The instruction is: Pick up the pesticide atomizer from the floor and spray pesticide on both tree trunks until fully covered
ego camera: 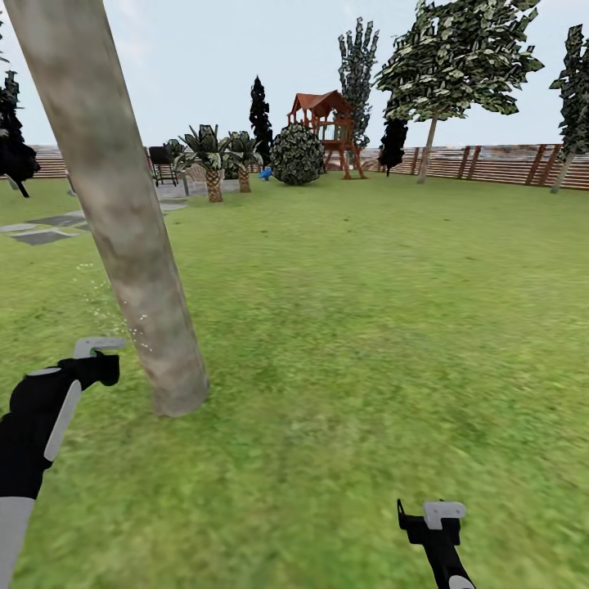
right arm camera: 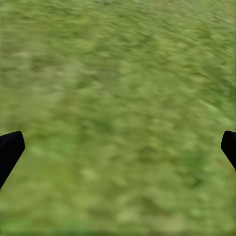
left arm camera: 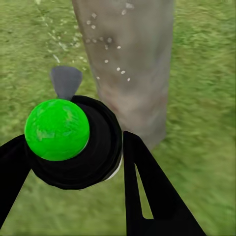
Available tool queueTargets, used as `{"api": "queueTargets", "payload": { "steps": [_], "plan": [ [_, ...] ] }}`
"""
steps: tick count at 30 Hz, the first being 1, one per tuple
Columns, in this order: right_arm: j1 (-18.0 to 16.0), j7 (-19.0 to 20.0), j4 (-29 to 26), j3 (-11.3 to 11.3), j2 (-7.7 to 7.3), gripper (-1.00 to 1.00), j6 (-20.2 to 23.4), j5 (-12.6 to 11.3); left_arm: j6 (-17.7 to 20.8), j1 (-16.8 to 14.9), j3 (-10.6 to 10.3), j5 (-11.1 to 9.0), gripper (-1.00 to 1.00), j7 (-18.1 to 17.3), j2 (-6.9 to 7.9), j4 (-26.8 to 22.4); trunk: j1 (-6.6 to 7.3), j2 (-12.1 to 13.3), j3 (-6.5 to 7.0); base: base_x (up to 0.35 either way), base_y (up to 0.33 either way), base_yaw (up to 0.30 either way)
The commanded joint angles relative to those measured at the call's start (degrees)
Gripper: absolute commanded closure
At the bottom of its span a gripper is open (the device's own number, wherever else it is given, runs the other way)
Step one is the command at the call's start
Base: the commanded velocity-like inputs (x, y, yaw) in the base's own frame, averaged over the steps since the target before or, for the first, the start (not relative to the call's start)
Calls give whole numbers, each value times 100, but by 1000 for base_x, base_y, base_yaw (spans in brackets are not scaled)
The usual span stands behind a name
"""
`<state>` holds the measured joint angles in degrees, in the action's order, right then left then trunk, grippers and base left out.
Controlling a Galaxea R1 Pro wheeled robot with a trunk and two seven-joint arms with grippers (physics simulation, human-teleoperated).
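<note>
Directly ahead of the left gripper [left arm camera: 73,167] stands the thick pale grey-brown mottled tree trunk [ego camera: 123,221], leaning and far wider than the gripper, blocking any forward reach; white spray droplets [left arm camera: 110,54] speckle its bark. The black round atomizer with a bright green cap [left arm camera: 69,135] fills the space between that gripper's fingers, its grey nozzle pointing at the trunk. To either side of the trunk lies open green lawn [ego camera: 368,327]. Around the right gripper [right arm camera: 118,147], whose black fingertips stand wide apart, there is bare grass, unobstructed ahead.
</note>
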<state>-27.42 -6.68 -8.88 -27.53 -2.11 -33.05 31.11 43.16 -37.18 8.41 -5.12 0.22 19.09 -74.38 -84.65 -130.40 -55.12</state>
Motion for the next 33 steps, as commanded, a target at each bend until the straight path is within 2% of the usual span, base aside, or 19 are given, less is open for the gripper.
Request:
{"api": "queueTargets", "payload": {
  "steps": [1,5,12,15,18,19,22,24,26,29,30,33],
  "plan": [
    [0,0,0,1,3,-100,0,0,0,6,-45,16,100,2,-1,-1,0,0,0,35,0,0],
    [0,0,0,0,7,-100,0,0,-2,17,-293,22,100,5,-17,-4,0,0,0,254,0,0],
    [0,0,0,2,7,-100,0,0,-7,31,-324,30,100,6,-22,2,0,0,0,200,0,0],
    [0,0,0,2,7,-100,0,0,-9,35,-176,43,100,20,116,58,0,0,0,10,0,0],
    [0,0,0,2,5,-100,0,0,-14,35,129,46,100,33,267,70,0,0,0,1,0,0],
    [0,0,0,2,6,-100,0,0,-13,35,339,41,100,26,290,54,0,0,0,0,0,0],
    [0,0,0,2,8,-100,0,0,0,35,427,9,100,10,278,-123,0,0,0,0,0,0],
    [0,0,2,2,9,-100,0,0,6,35,398,-15,100,6,241,-379,0,0,0,0,0,0],
    [0,0,3,2,8,-100,0,0,22,32,163,-33,100,7,228,-519,0,0,0,0,0,0],
    [0,0,2,2,9,-100,0,0,17,41,33,-1,100,18,245,-491,0,0,0,0,0,0],
    [0,0,3,2,9,-100,0,0,-7,87,28,9,100,22,251,-421,0,0,0,0,0,0],
    [0,0,7,2,9,-100,0,0,-75,522,11,39,100,50,255,-230,0,0,0,0,0,0]
  ]
}}
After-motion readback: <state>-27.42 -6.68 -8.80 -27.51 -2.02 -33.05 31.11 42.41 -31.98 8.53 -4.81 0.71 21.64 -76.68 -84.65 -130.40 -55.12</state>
